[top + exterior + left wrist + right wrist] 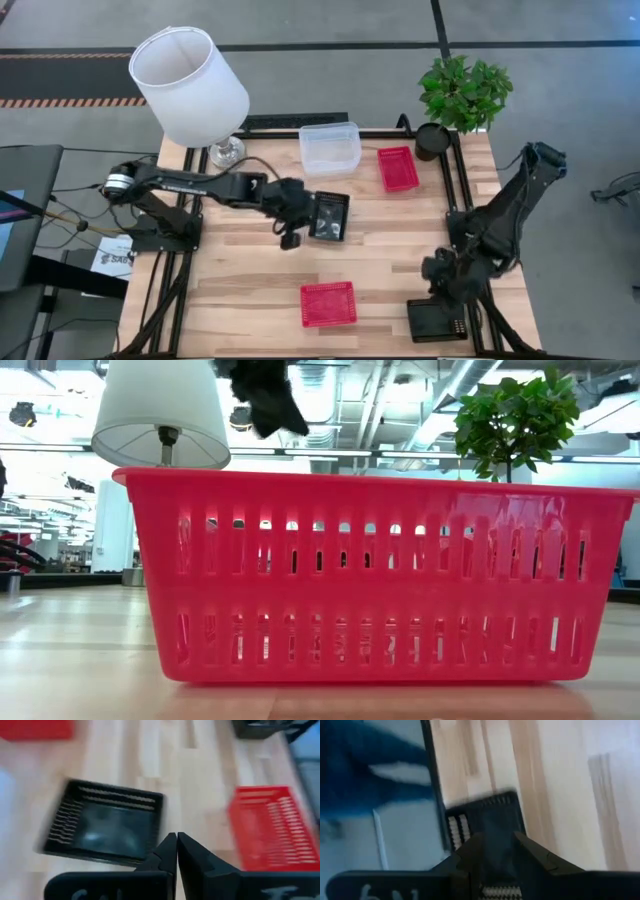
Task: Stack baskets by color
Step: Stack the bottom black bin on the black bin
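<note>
One black basket (330, 215) lies flat on the wood near the table's middle. My left gripper (291, 238) hangs shut just to its left, above the table and holding nothing; the wrist view shows its tips (176, 836) beside that basket (105, 825). A second black basket (437, 320) is at the near right corner, with my right gripper (441, 292) over its far edge. A clear basket (330, 148) and a red basket (397, 168) rest at the back. Another red basket (328, 303) rests near the front edge and fills the low view (370, 575). My right gripper hangs partly open above the black basket with nothing between its two fingers, which come slanting down from above. The picture is blurred. The basket rests on the table.
A white lamp (190, 85) stands at the far left corner. A potted plant (465, 90) in a round black pot (432, 140) stands at the far right. Bare wood lies between the middle black basket and the near red one.
</note>
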Robot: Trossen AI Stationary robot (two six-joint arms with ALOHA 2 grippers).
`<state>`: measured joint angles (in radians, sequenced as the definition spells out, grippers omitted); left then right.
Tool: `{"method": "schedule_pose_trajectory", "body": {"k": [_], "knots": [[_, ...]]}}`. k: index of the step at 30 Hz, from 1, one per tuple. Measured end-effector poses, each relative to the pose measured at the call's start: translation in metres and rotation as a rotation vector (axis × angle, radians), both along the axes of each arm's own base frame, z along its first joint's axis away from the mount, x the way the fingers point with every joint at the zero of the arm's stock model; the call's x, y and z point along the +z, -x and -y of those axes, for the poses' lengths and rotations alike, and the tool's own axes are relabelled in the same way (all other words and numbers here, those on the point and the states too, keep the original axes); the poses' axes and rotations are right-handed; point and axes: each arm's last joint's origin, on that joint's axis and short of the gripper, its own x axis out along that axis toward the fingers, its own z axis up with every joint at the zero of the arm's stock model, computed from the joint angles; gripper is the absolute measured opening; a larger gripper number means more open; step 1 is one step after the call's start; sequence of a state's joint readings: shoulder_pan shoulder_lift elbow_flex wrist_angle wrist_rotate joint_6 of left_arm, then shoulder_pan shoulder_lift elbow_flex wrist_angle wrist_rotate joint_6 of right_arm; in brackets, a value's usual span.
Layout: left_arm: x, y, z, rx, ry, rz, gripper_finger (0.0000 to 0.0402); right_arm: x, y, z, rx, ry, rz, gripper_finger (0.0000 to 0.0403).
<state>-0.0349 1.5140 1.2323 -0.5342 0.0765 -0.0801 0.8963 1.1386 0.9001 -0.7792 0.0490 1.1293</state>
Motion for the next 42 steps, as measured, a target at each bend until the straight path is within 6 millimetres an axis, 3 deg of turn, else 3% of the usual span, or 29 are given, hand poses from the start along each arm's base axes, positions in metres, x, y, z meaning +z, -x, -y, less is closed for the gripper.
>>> {"method": "schedule_pose_trajectory", "body": {"k": [4, 8, 17, 25, 30, 36, 42], "knots": [[-0.016, 0.022, 0.008, 0.000, 0.068, 0.017, 0.0007, -0.015, -0.001, -0.010, 0.048, 0.080, -0.048, 0.0124], [-0.024, 0.038, 0.011, 0.036, 0.054, 0.007, 0.0041, -0.029, -0.010, -0.018, 0.063, 0.092, -0.124, 0.0148], [-0.031, 0.043, 0.009, 0.068, 0.023, -0.003, 0.0130, -0.061, -0.020, -0.029, 0.160, 0.177, -0.259, 0.0253], [-0.031, 0.043, 0.007, 0.082, -0.044, 0.004, 0.0144, -0.093, -0.028, -0.038, 0.163, 0.287, -0.332, 0.0254], [-0.031, 0.043, 0.007, 0.078, -0.048, 0.001, 0.0144, -0.104, -0.031, -0.041, 0.131, 0.295, -0.350, 0.0205], [-0.032, 0.043, 0.007, 0.103, -0.025, -0.006, 0.0144, -0.095, -0.029, -0.033, -0.005, 0.288, -0.409, 0.0031], [-0.029, 0.049, 0.006, 0.151, -0.002, -0.028, 0.0144, -0.063, -0.030, -0.011, -0.173, 0.219, -0.319, 0.0010]]}}
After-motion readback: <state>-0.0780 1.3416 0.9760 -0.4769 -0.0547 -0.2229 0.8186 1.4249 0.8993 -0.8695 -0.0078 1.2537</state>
